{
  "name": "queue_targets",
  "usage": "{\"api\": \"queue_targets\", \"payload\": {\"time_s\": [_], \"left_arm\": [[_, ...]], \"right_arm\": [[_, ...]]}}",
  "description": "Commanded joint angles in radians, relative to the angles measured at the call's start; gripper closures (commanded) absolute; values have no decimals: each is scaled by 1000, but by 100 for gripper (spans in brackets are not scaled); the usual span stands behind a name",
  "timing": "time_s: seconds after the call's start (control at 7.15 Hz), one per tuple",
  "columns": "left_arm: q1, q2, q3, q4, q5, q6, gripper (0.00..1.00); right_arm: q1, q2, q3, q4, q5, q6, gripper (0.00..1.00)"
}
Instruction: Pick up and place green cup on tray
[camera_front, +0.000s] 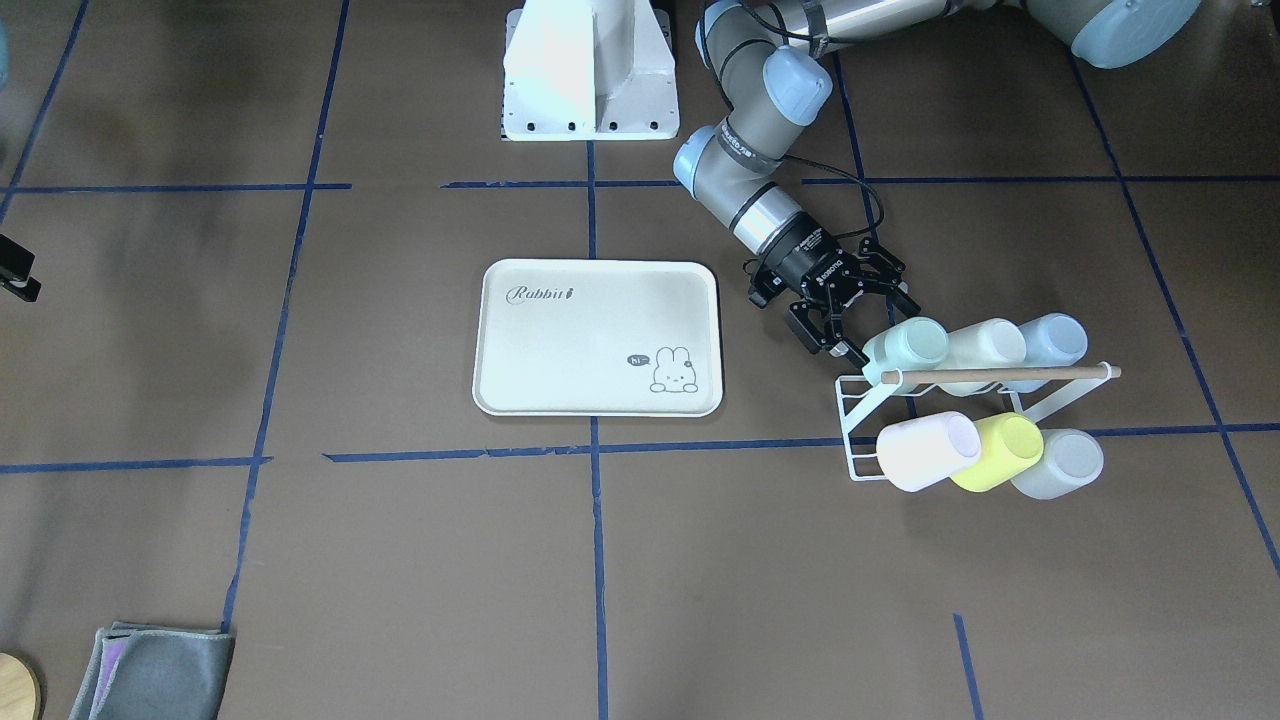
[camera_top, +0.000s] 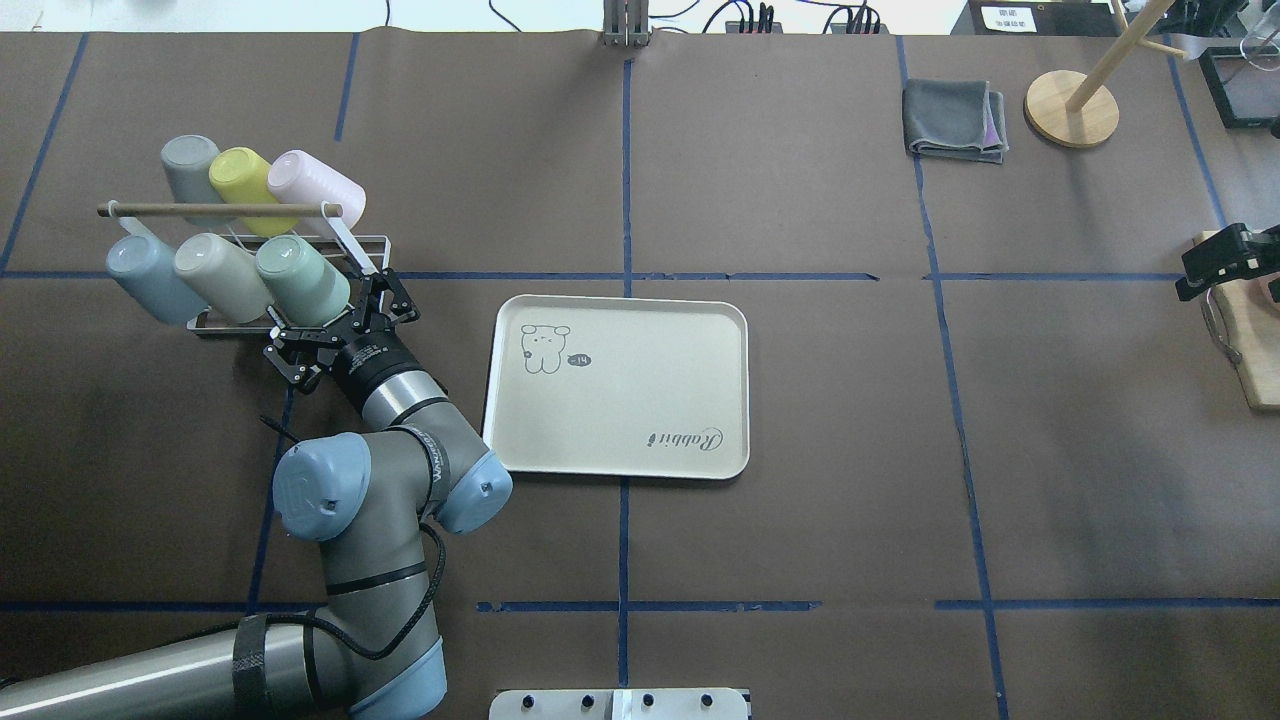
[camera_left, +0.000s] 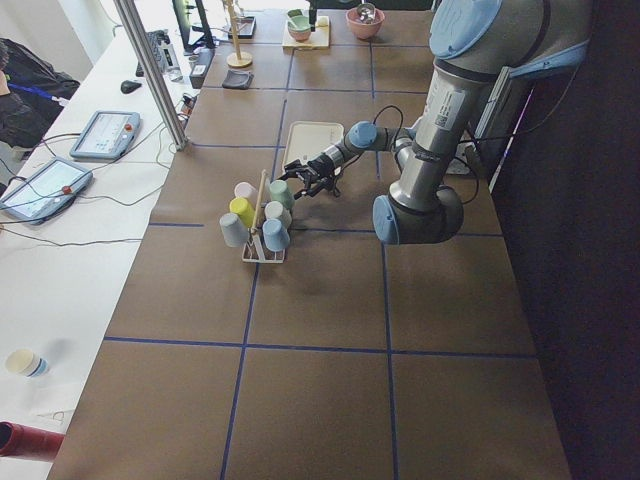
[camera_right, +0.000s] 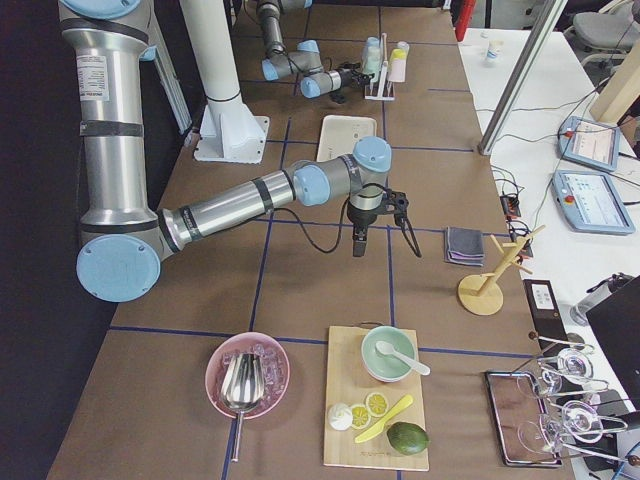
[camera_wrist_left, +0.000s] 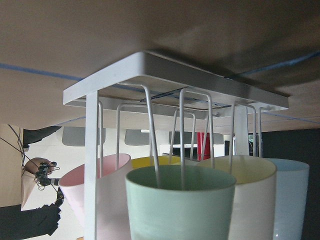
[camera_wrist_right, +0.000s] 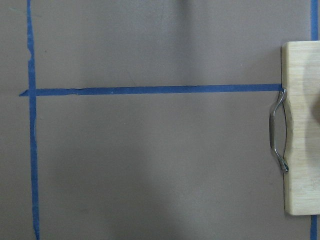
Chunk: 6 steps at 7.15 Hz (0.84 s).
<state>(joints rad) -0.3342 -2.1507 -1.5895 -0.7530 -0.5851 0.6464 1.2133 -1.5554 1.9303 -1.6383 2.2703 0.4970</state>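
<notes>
The small pale mint-green plastic cup (camera_top: 300, 280) hangs on the white wire rack (camera_front: 846, 425) near the table's left edge. The left gripper (camera_top: 330, 315) is wide open right by it, holding nothing. Grabbing, lifting and putting it on the cream plastic tray (camera_top: 640, 370) are left to do.

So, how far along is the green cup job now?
Done: nothing; the tray holds no cup. In hand: the left gripper is open at the green cup, which sits on the rack. Left: grasp it, lift it off, set it on the tray.
</notes>
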Motion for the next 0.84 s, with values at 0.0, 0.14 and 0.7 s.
{"api": "queue_targets", "payload": {"time_s": [0.0, 0.14, 0.7], "left_arm": [[-17, 0, 29, -37, 16, 38, 1], [-35, 0, 48, -60, 16, 39, 1], [-43, 6, 82, -91, 16, 41, 1]], "right_arm": [[0, 0, -1, 0, 0, 0, 0], [0, 0, -1, 0, 0, 2, 0], [0, 0, -2, 0, 0, 2, 0]]}}
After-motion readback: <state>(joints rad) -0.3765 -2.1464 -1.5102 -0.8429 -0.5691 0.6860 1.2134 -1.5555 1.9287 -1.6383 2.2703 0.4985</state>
